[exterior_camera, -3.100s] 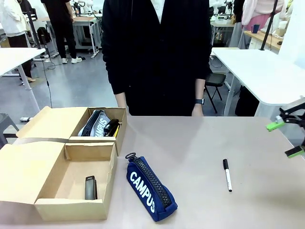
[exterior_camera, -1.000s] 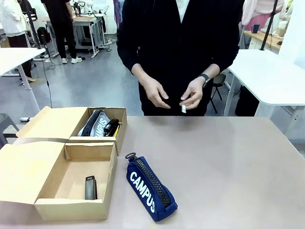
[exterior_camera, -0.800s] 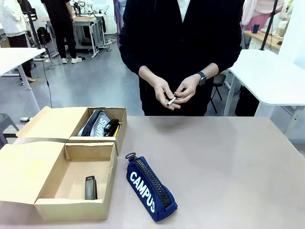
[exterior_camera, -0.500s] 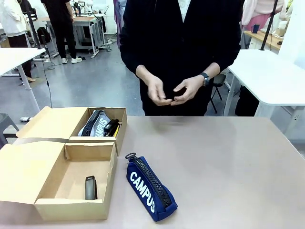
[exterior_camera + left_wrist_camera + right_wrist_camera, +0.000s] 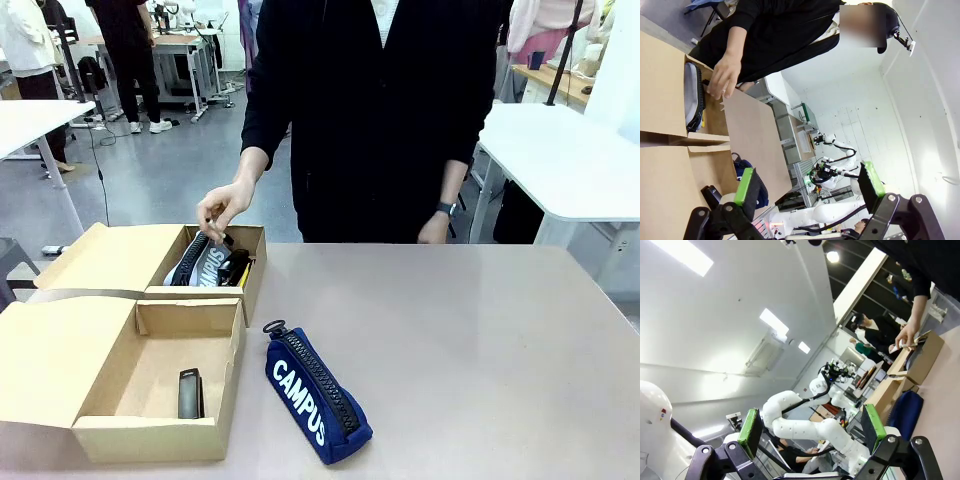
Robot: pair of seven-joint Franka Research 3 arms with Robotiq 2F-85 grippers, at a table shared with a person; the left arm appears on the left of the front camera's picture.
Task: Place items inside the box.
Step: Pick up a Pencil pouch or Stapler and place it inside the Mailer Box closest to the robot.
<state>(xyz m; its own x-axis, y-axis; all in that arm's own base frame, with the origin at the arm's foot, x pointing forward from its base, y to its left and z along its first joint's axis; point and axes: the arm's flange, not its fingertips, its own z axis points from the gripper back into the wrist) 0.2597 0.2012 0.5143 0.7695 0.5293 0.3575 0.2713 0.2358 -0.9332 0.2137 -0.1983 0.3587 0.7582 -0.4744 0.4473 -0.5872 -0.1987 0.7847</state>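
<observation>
The navy "CAMPUS" pencil case (image 5: 315,398) lies on the table beside the long cardboard box (image 5: 108,432) nearest me, which is open with a black stapler (image 5: 190,392) on its floor. The person's hand (image 5: 228,203) holds the black marker (image 5: 217,231) over the second box (image 5: 255,268) behind it. My left gripper (image 5: 809,182) is open and holds nothing, raised at the box end of the table, with that hand (image 5: 724,75) ahead of it. My right gripper (image 5: 811,425) is open too, high and tilted upward, with the navy case (image 5: 905,410) and the boxes far ahead.
The second box holds a grey-black pencil case (image 5: 200,260), a black item and something yellow (image 5: 243,273). Both lids (image 5: 50,345) lie folded out to the left. The person stands at the far edge, the other hand (image 5: 434,228) hanging by the table.
The marker lay on the table three seconds ago; the person picked it up, handled it in both hands, then carried it in one hand over the second box. The right gripper left the front view.
</observation>
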